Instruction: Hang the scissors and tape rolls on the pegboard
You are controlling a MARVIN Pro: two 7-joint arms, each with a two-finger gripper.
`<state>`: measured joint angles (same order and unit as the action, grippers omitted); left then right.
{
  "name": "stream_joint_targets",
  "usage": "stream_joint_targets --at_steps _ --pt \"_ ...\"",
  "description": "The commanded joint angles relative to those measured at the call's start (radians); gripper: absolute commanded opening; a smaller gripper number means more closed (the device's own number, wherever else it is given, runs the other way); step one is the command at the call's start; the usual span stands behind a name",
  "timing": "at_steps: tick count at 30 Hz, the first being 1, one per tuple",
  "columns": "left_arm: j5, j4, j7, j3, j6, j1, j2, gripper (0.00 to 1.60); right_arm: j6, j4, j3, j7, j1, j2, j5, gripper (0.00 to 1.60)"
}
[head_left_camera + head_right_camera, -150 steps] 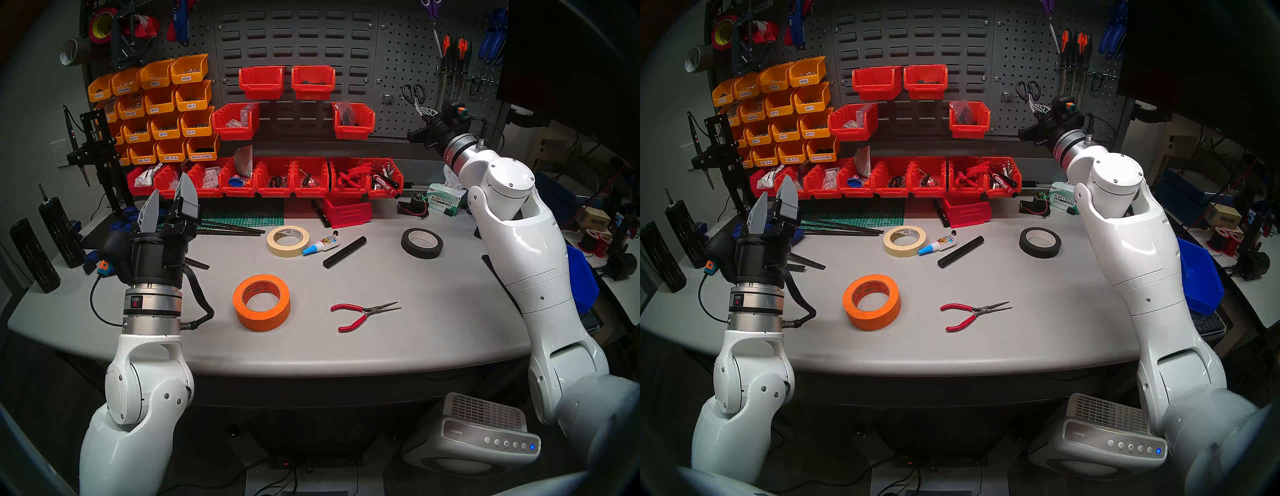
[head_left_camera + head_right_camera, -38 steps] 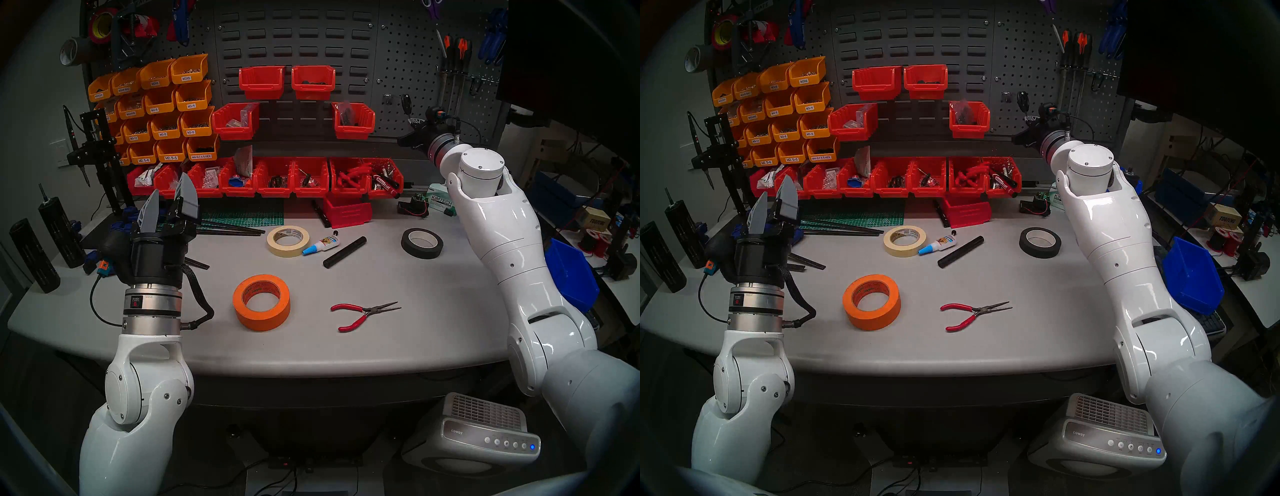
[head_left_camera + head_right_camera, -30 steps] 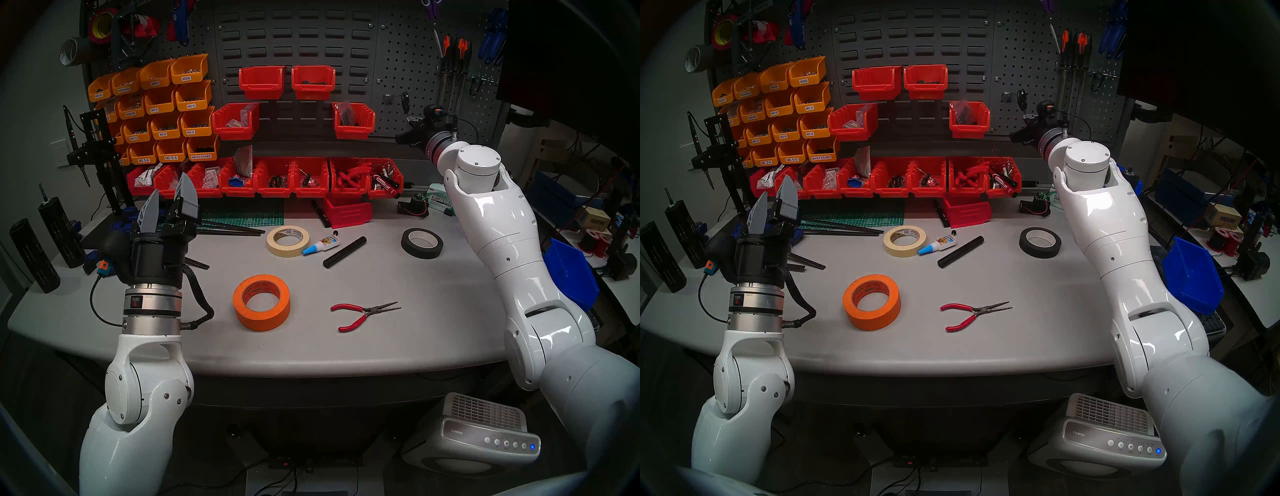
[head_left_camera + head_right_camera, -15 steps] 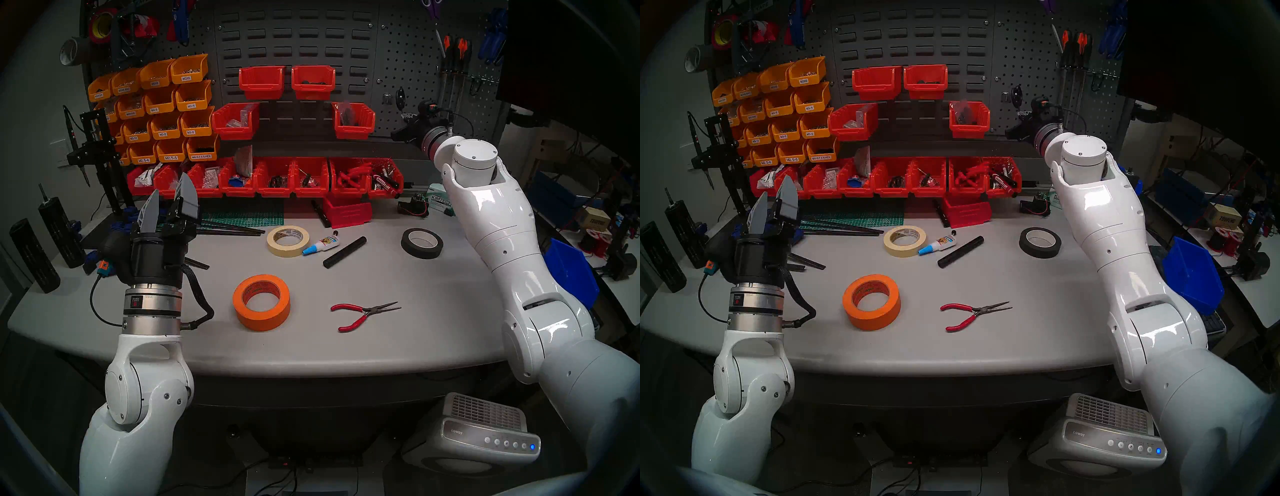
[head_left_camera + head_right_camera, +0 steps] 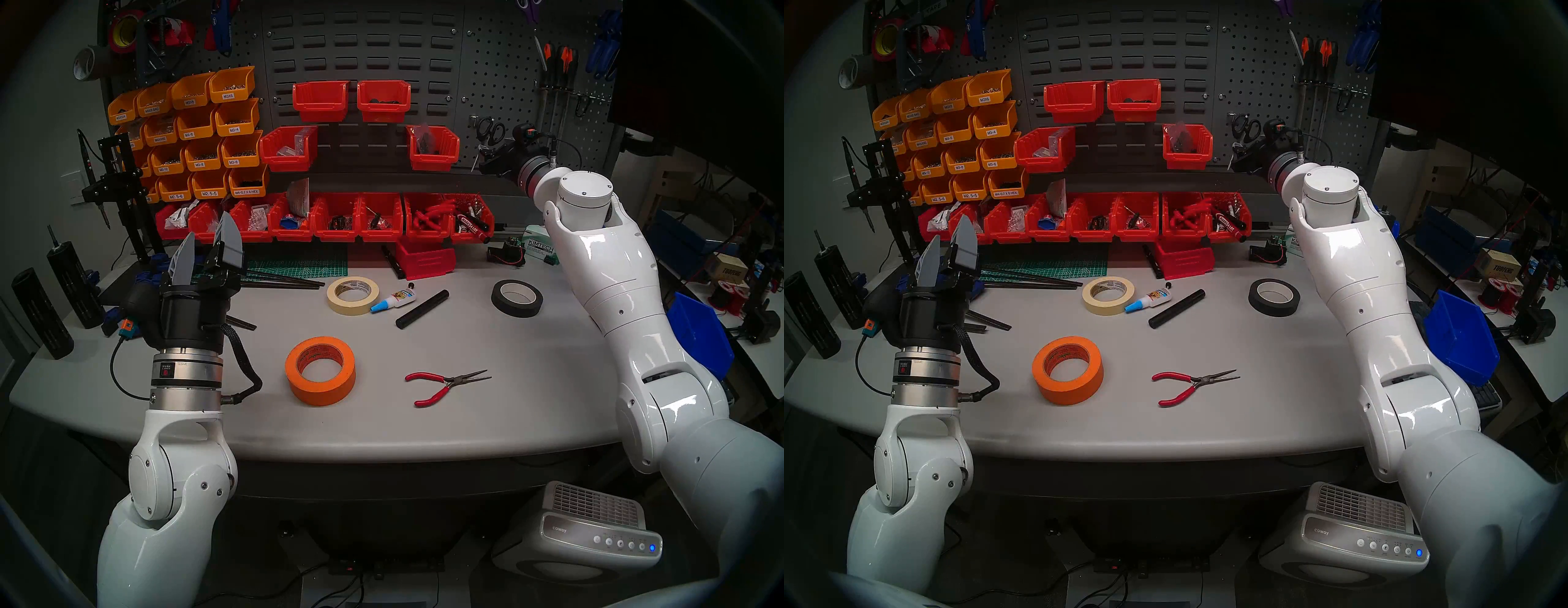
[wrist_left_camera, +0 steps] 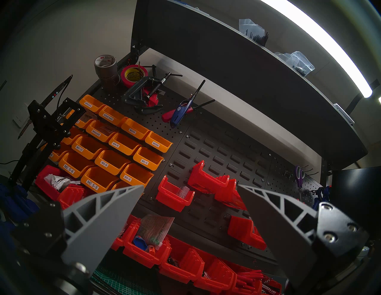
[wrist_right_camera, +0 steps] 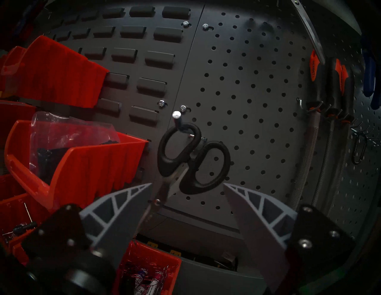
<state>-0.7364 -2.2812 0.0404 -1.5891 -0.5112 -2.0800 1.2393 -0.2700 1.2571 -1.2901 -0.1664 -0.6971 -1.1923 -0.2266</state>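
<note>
The black-handled scissors [image 7: 193, 158] hang by one loop from a metal hook [image 7: 176, 117] on the dark grey pegboard [image 7: 247, 92], blades pointing down. Just below them my right gripper [image 7: 188, 184] is open; the blades run down close beside its left finger [image 7: 115, 208]. From the head view the scissors [image 5: 490, 129] sit just above that gripper [image 5: 488, 152]. The cream tape roll [image 5: 353, 295] and the orange tape roll [image 5: 320, 370] lie flat on the table. My left gripper [image 5: 208, 246] stands upright over the table's left side, open and empty.
Red needle-nose pliers [image 5: 445, 384], a black tape roll [image 5: 516, 298], a glue bottle [image 5: 392, 299] and a black cylinder [image 5: 422, 308] lie on the table. A red bin [image 7: 78, 160] hangs left of the scissors; files [image 7: 321, 82] hang to their right.
My right gripper has opened and let go of the scissors, which now hang from the hook with both loops facing out. The left arm has not moved.
</note>
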Motion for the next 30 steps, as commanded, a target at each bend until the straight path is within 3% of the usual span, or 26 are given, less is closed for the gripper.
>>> stream_joint_targets --at_steps 1,13,30 --pt "-0.001 -0.029 -0.003 -0.002 -0.009 0.01 0.002 1.6 0.0 0.116 -0.017 -0.022 -0.03 0.03 -0.015 1.27" --pt "-0.001 -0.027 -0.003 -0.002 -0.009 0.01 0.002 1.6 0.017 0.257 -0.028 -0.055 -0.142 0.092 -0.019 1.33" --pt "0.0 -0.025 -0.003 -0.002 -0.009 0.011 0.001 1.6 -0.013 0.443 -0.013 -0.232 -0.31 0.134 -0.114 1.26"
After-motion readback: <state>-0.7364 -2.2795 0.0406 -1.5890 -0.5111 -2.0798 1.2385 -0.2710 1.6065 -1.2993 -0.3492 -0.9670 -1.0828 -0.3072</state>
